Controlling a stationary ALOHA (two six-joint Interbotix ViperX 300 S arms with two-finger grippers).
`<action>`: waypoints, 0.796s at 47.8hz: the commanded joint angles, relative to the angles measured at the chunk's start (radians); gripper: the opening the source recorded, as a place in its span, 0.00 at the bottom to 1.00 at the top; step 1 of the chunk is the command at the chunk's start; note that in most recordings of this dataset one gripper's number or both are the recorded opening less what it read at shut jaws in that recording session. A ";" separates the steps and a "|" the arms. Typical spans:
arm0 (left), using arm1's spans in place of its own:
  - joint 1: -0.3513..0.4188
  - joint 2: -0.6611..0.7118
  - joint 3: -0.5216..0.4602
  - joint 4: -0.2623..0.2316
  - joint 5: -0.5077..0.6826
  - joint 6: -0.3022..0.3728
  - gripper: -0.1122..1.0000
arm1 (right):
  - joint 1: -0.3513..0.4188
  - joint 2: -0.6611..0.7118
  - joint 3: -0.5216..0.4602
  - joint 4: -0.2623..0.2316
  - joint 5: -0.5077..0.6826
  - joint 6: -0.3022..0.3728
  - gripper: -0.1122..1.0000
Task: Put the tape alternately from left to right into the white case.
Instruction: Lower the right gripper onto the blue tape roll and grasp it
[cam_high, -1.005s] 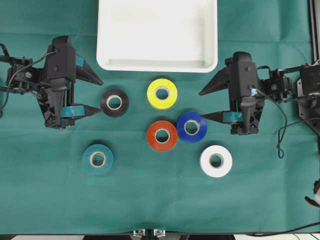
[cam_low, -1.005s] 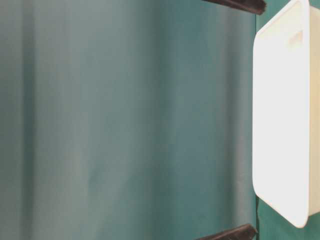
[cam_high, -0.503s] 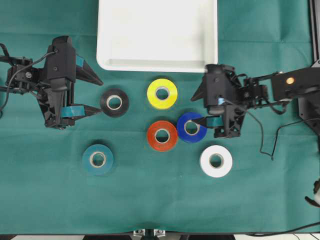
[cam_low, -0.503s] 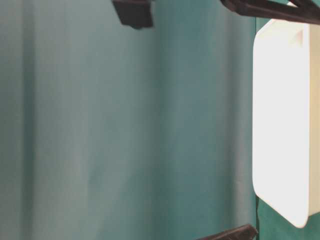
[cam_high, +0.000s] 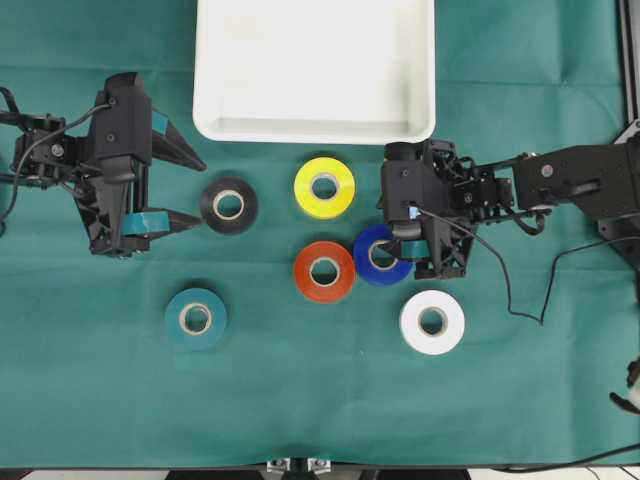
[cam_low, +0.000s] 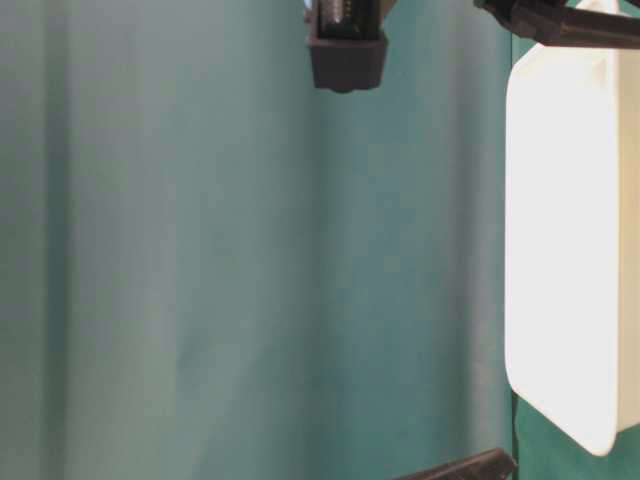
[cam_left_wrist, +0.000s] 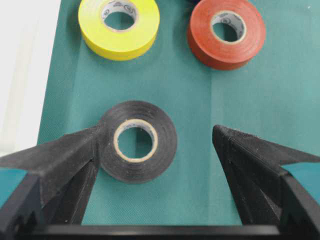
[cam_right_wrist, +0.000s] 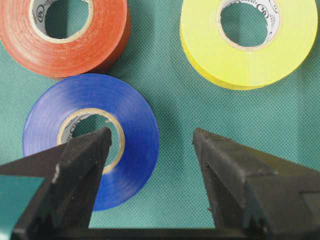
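Blue tape (cam_right_wrist: 92, 140), a light, stiff roll with a slick side, lies below the empty white case (cam_high: 315, 128), best pinched through its core and outer wall by the open right gripper (cam_right_wrist: 150, 150); the left gripper (cam_left_wrist: 155, 142) also gapes.

The table (cam_high: 300, 400) is covered edge to edge by a dark green woven cloth (cam_high: 90, 400), laid flat with faint fold creases. Lighting is even and diffuse, and shadows on the cloth are soft and short. A narrow strip of pale surface (cam_high: 560, 474) shows below the table's lower edge. In the table-level view the cloth (cam_low: 200, 250) appears blurred.
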 joint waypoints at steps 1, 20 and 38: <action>0.003 -0.008 0.000 -0.002 -0.006 -0.002 0.62 | 0.003 0.006 -0.020 0.002 -0.003 0.002 0.79; 0.003 -0.006 0.006 0.000 -0.006 -0.002 0.62 | 0.003 0.034 -0.035 0.002 -0.002 0.000 0.75; 0.003 -0.008 0.012 -0.002 -0.006 -0.002 0.62 | 0.003 0.034 -0.058 0.002 0.048 0.000 0.33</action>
